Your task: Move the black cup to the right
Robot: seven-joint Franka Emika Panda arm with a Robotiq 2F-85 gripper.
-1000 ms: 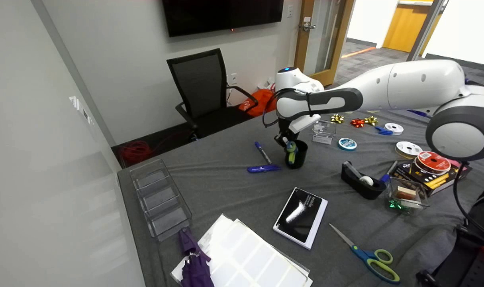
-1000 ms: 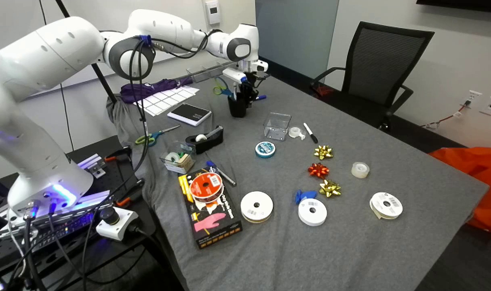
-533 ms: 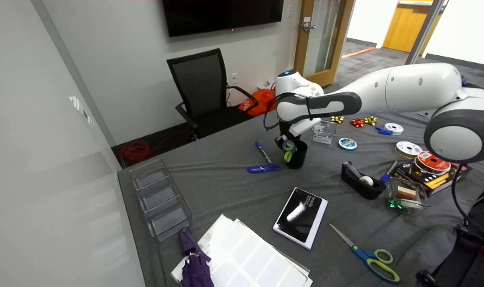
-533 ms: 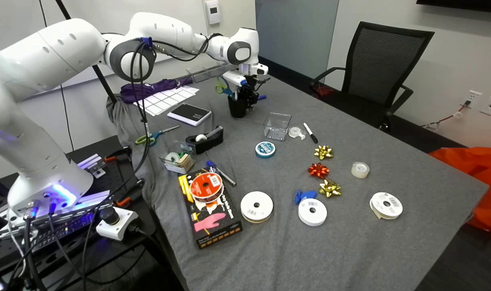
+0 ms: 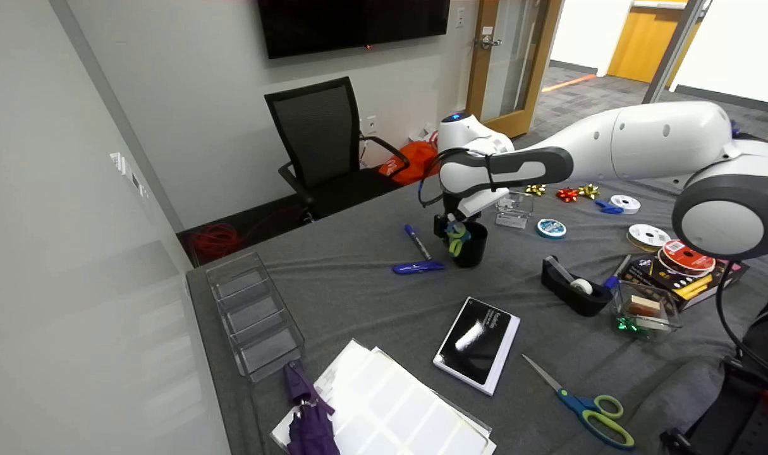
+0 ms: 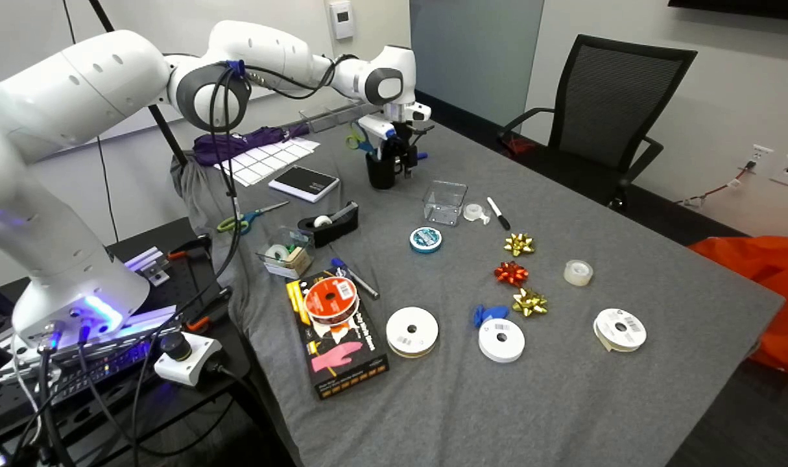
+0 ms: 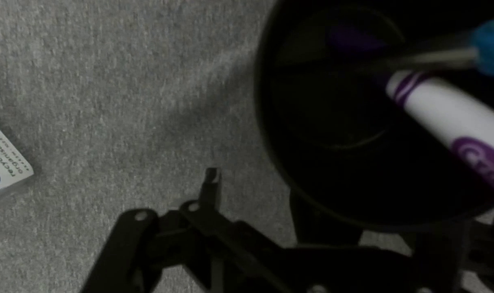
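Note:
The black cup (image 5: 475, 249) stands upright on the grey cloth, seen in both exterior views and from above in the wrist view. Inside it lean green-and-blue scissors (image 5: 457, 242) and a white marker (image 7: 442, 108) with purple print. My gripper (image 7: 327, 203) is down beside the cup, its jaws spread wide on either side of the cup's handle (image 7: 321, 223). Bare cloth shows between the handle and the near finger (image 7: 209, 193), so that finger is apart from it. The far finger is dark against the cup's rim and hard to make out.
A blue-capped marker (image 5: 418, 242) and a blue-purple tool (image 5: 418, 268) lie close by the cup. Around it also are a clear box (image 6: 444, 202), a black notebook (image 5: 477, 344), a black tape dispenser (image 6: 329, 226) and a second pair of scissors (image 5: 586, 404).
The arm has come down slightly and the jaws have spread apart beside the handle. The scissors in the cup have shifted a little; the cup has hardly moved.

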